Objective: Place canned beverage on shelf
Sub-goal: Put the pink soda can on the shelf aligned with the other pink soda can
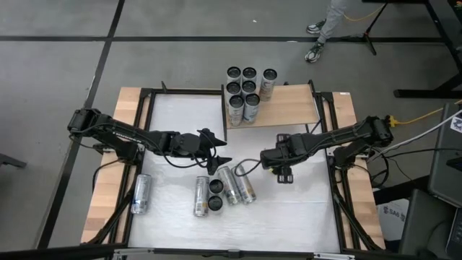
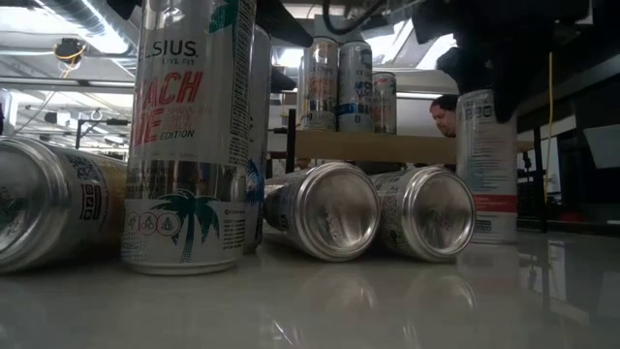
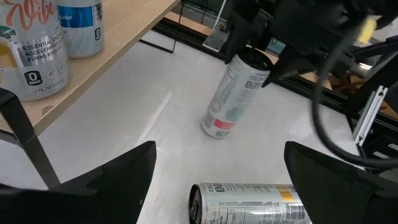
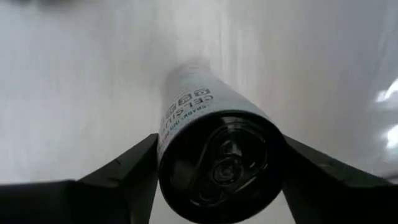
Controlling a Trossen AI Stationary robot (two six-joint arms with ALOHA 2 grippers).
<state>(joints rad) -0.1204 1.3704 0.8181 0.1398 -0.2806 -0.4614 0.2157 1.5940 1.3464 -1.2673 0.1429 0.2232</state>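
A slim silver can (image 3: pixel 231 93) with a dark top stands upright on the white table, right of the middle. My right gripper (image 4: pixel 217 163) is shut on its top end from above and hides it in the high view (image 1: pixel 271 160). The shelf (image 1: pixel 285 105), a pale wood board on black posts at the far side, carries several upright cans (image 1: pixel 244 90). My left gripper (image 1: pixel 218 155) hangs open left of the middle, touching nothing, with a lying can (image 3: pixel 249 202) just ahead of its fingers. More cans lie and stand near the front (image 1: pixel 229 186). My right gripper pinches the can's top end (image 4: pixel 169 146) between its two fingers, one on each side of the round wall just below the dark lid (image 4: pixel 219 169). The fingers (image 4: pixel 130 168) point down from above. The can stays upright with its bottom (image 2: pixel 487 233) on the table.
Two cans lie side by side (image 2: pixel 373 211) near the held can. A tall can (image 2: pixel 189 136) stands close to the low camera. A single can (image 1: pixel 142 193) lies at the left. The shelf's right half (image 1: pixel 296 101) is bare board. A person (image 2: pixel 444 114) shows behind the table.
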